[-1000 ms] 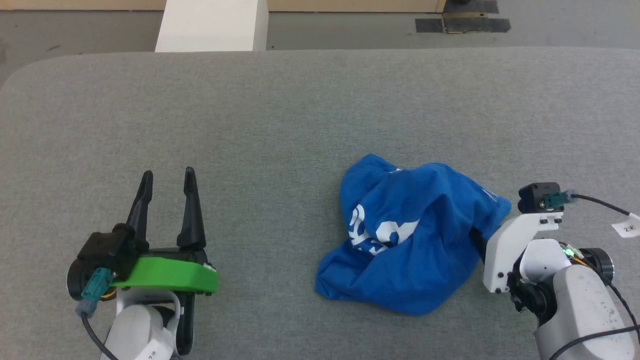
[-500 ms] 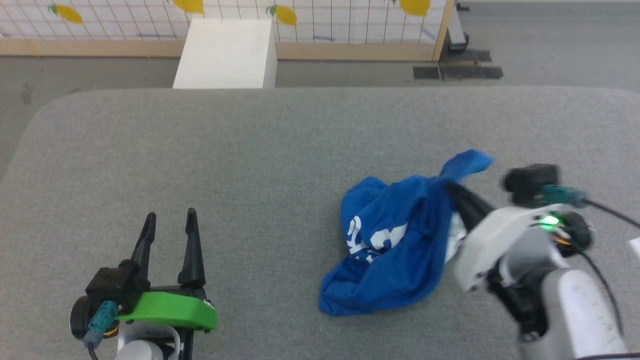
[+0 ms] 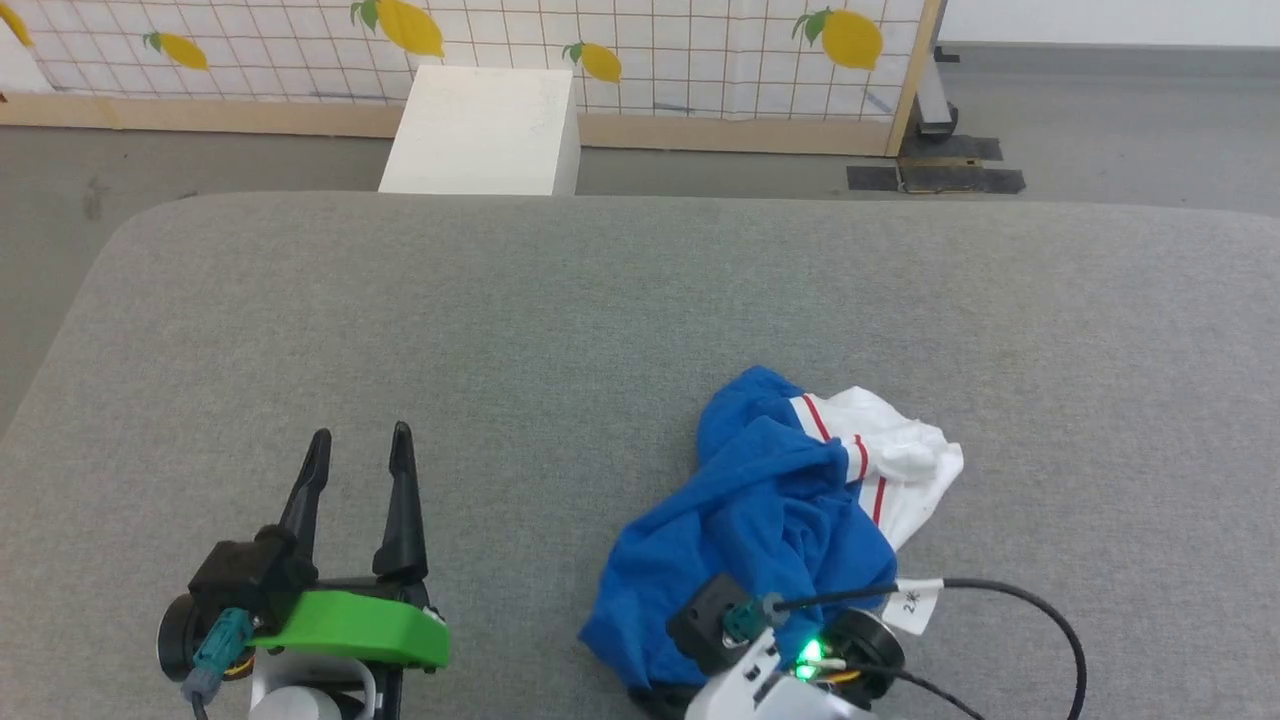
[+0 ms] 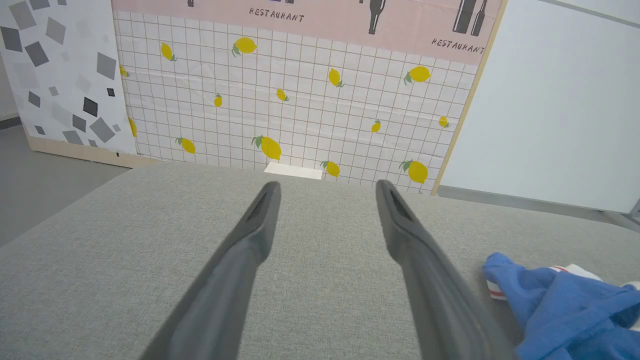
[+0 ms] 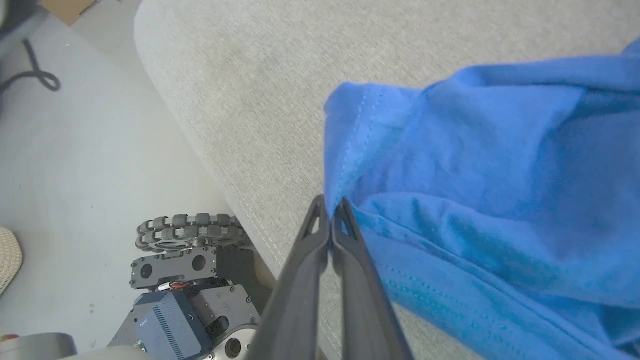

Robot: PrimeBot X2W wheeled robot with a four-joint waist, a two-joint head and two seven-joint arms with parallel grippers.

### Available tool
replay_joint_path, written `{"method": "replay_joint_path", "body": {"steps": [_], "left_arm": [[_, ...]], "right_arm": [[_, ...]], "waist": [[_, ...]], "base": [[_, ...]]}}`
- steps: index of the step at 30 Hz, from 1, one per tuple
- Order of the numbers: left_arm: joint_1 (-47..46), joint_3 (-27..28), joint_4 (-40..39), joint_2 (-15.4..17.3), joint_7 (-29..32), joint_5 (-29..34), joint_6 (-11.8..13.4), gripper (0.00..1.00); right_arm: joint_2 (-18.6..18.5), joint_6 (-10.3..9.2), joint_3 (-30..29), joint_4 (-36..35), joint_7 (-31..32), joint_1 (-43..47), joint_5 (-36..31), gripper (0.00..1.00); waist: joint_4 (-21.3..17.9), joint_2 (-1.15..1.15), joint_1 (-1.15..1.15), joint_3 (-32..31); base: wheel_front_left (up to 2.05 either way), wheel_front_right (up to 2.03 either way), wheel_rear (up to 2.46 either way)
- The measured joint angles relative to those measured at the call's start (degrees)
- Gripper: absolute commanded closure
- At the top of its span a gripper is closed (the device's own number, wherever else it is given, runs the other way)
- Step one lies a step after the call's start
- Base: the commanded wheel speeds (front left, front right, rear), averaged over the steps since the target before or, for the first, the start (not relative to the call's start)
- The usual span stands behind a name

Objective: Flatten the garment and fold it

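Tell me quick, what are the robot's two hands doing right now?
Left gripper: open, holding nothing.
Right gripper: shut, pinching the blue garment by its stitched edge.

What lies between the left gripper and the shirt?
Nothing: the stretch from the left gripper to the shirt is bare grey table, as the head view shows.

Grey fabric-covered table (image 3: 600, 300), crumpled blue-and-white garment (image 3: 770, 500) on it.
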Motion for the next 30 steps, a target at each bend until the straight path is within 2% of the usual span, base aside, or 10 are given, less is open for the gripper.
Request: {"method": "replay_joint_path", "body": {"steps": [1,2,3,6,9,14,19,24,30], "left_arm": [[0.0,0.0,0.0,0.0,0.0,0.0,0.0,0.0],[0.0,-0.1,0.0,-0.1,0.0,0.0,0.0,0.0],[0.0,0.0,0.0,-0.1,0.0,0.0,0.0,0.0],[0.3,-0.1,-0.1,-0.1,0.0,0.0,0.1,0.0],[0.4,-0.5,-0.2,-0.2,0.0,0.1,0.1,0.0],[-0.1,-2.6,-0.9,-0.2,0.0,1.1,-0.5,0.0],[-4.7,-8.2,0.6,-0.3,1.1,2.8,-1.4,0.0],[-12.5,-16.2,4.3,-0.5,4.6,3.1,-1.8,0.0],[-21.6,-26.8,12.1,-0.7,14.8,2.3,-2.7,0.0]], "right_arm": [[-0.1,0.0,-0.1,0.6,0.0,0.2,0.5,0.9],[-0.2,0.0,-0.3,0.7,-0.3,0.3,0.8,0.19],[-0.2,0.0,-0.7,0.6,-1.1,0.3,1.1,0.0],[-0.1,0.0,-3.8,-2.4,-5.5,0.3,2.3,0.0],[0.2,0.0,-10.0,-7.3,-12.8,0.2,2.2,0.0],[1.1,0.0,-26.6,-13.3,-23.9,0.3,-3.5,0.0],[2.0,-0.01,-39.7,-11.3,-30.3,3.4,-9.3,0.0],[2.1,0.0,-43.4,-6.1,-33.3,4.9,-9.3,0.0],[2.2,0.0,-42.9,-1.6,-36.0,4.9,-7.9,0.0]], "waist": [[0.1,0.0,0.0,0.1],[0.1,0.0,0.0,0.2],[0.1,0.0,0.0,0.3],[-0.3,0.0,0.0,0.5],[-1.1,0.0,0.0,0.5],[-3.1,0.0,0.0,0.8],[-5.7,0.0,0.0,1.4],[-8.7,0.0,0.0,2.4],[-12.8,0.0,0.0,3.7]], "base": [[0.0,0.0,0.0],[0.0,0.0,0.0],[0.0,0.0,0.0],[0.0,0.0,0.0],[0.0,0.0,0.0],[0.0,0.0,0.0],[0.0,0.0,0.0],[0.0,0.0,0.0],[0.0,0.0,0.0]]}}
